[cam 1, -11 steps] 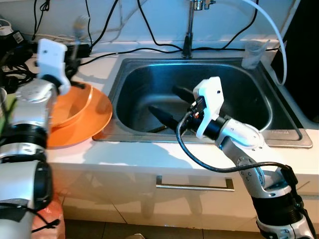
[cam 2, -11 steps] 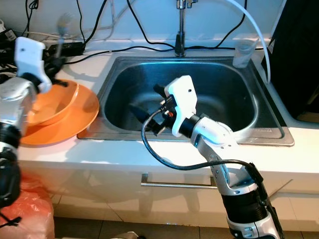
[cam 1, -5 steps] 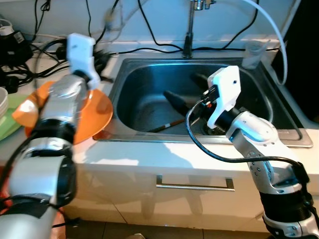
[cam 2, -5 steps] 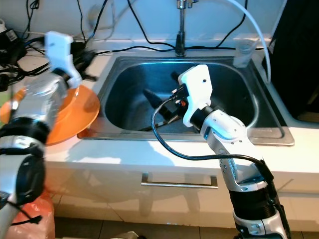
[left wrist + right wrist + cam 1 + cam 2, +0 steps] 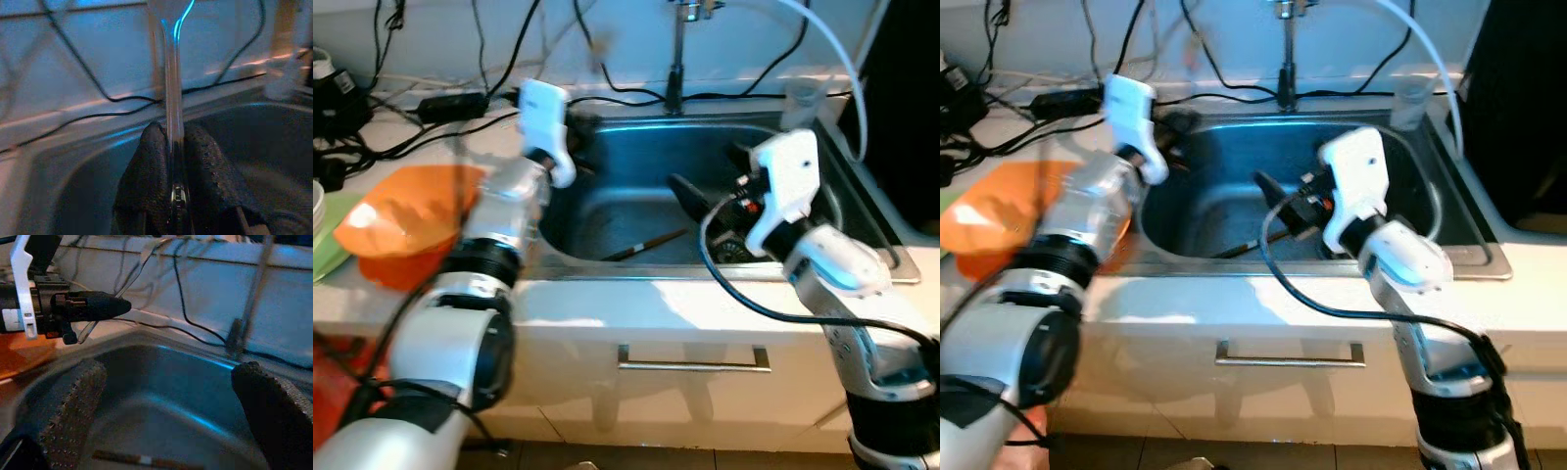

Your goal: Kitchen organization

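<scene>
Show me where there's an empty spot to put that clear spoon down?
The sink floor has bare steel between the chopstick and the left wall. The white counter strip in front of the sink is bare too. The counter behind the orange bowl is crowded with black cables.

Right claw [image 5: 168,423] spread wide over sink [image 5: 161,396], left claw [image 5: 93,306] gripping clear utensil [image 5: 129,279], chopstick [image 5: 137,460] below

Sink basin [image 5: 636,211] mostly free; one chopstick [image 5: 644,244] lies at 6 o'clock on the floor. Right gripper [image 5: 705,196] blocks 3 o'clock, left gripper [image 5: 1175,122] 10 o'clock, faucet [image 5: 676,59] 12 o'clock.
</scene>
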{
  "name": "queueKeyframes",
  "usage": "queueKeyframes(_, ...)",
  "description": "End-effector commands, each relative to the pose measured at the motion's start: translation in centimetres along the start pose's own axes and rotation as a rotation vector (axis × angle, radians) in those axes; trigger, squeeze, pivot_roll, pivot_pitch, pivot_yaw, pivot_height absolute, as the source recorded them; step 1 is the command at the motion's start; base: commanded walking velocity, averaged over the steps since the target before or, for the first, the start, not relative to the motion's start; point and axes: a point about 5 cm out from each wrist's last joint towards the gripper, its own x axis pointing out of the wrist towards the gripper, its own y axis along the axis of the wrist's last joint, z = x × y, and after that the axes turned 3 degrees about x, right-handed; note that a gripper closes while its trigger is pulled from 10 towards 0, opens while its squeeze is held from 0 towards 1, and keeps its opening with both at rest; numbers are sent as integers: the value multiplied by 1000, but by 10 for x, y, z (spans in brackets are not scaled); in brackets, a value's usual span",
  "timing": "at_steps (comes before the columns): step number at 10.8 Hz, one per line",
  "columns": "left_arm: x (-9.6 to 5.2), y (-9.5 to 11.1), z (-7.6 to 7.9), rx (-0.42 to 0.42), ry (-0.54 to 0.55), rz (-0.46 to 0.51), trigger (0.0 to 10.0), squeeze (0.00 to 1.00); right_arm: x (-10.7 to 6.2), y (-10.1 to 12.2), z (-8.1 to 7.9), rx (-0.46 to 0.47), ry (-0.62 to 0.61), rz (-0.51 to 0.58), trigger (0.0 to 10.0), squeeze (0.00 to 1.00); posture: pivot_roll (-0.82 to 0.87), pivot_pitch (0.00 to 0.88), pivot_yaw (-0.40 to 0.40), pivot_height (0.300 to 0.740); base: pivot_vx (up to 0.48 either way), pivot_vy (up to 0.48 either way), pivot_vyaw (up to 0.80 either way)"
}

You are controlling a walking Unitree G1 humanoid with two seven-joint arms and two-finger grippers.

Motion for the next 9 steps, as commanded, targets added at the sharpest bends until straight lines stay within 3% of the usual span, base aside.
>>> queueKeyframes(1,3,3,2,-14,-5,0,0,0,-4,2,2,-15,-29,-12,10000,0,-122,0,138,740,0,0,0)
queueKeyframes(5,1,-35,27,-80,1,-128,0,0,-18,-11,1,22,-58,-131,10000,0,-174,0,124,740,0,0,0)
queueKeyframes(9,-5,-65,41,-161,14,-262,0,0,-20,-10,-12,48,31,-196,10000,0,-202,17,104,740,0,0,0)
